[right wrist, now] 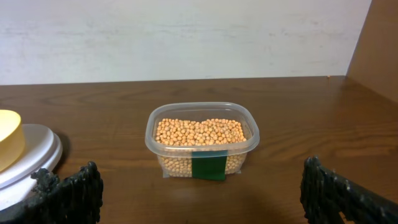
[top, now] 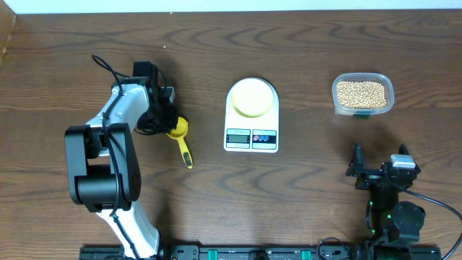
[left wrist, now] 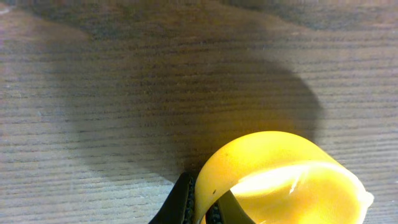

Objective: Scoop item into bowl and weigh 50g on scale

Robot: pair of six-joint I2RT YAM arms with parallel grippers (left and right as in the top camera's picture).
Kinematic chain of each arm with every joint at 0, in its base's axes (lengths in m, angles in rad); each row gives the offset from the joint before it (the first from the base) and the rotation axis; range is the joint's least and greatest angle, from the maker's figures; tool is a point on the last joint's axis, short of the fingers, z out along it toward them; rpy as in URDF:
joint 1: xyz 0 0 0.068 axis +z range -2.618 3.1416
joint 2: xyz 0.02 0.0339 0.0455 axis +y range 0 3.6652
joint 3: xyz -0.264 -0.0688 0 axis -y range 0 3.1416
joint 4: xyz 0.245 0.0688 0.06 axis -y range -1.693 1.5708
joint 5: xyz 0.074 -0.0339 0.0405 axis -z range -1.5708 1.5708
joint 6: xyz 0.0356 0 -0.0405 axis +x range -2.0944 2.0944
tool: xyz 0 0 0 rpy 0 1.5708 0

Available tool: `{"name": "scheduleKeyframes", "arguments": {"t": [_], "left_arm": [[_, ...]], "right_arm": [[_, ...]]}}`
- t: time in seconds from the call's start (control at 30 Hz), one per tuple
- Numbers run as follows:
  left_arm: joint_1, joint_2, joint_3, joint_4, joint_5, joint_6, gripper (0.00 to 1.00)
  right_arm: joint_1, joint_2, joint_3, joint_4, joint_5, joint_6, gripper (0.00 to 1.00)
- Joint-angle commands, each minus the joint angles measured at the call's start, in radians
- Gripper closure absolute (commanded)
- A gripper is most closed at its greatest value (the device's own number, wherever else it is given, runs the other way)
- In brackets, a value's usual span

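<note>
Nothing has been scooped yet, as far as I can see: the pale bowl (top: 252, 97) sits on the platform of the white scale (top: 251, 137) in the middle of the counter (top: 303, 209), toward the far edge, and I see no beans in it. The beans (top: 361, 91) are all in the clear tub (right wrist: 202, 140) over toward the far right corner, well apart from the scale. The step in hand looks like picking up the tool. The left claw (top: 164, 119) is down on the left half of the counter at the cup end of a yellow scoop (top: 178, 131), whose handle points toward the near edge. From the wrist view, its dark fingers (left wrist: 179, 202) seem to straddle the scoop's wall, one outside and one just inside. They are clamped on it, not only resting there. The right claw (top: 380, 162) hangs near the near right corner with its fingers spread wide and nothing between them, facing the tub. Next, I'd judge, the left arm needs to keep a firm hold on the scoop. It must lift it level and carry it past the scale to the tub without knocking the bowl.
</note>
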Motion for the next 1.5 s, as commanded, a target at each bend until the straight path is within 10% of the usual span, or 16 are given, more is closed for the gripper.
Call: {"name": "scheduleKeyframes", "arguments": {"t": [0.0, 0.43, 1.47], "left_arm": [[0.002, 0.017, -0.011, 0.023, 0.031, -0.01, 0.92], [0.002, 0.017, -0.011, 0.054, 0.188, -0.423, 0.92], [0.045, -0.34, -0.011, 0.111, 0.183, -0.402, 0.93]], "right_arm": [[-0.004, -0.006, -0.002, -0.005, -0.006, -0.008, 0.01], [-0.004, -0.006, -0.002, -0.005, -0.006, -0.008, 0.01], [-0.004, -0.006, -0.002, -0.004, -0.006, -0.008, 0.01]]}}
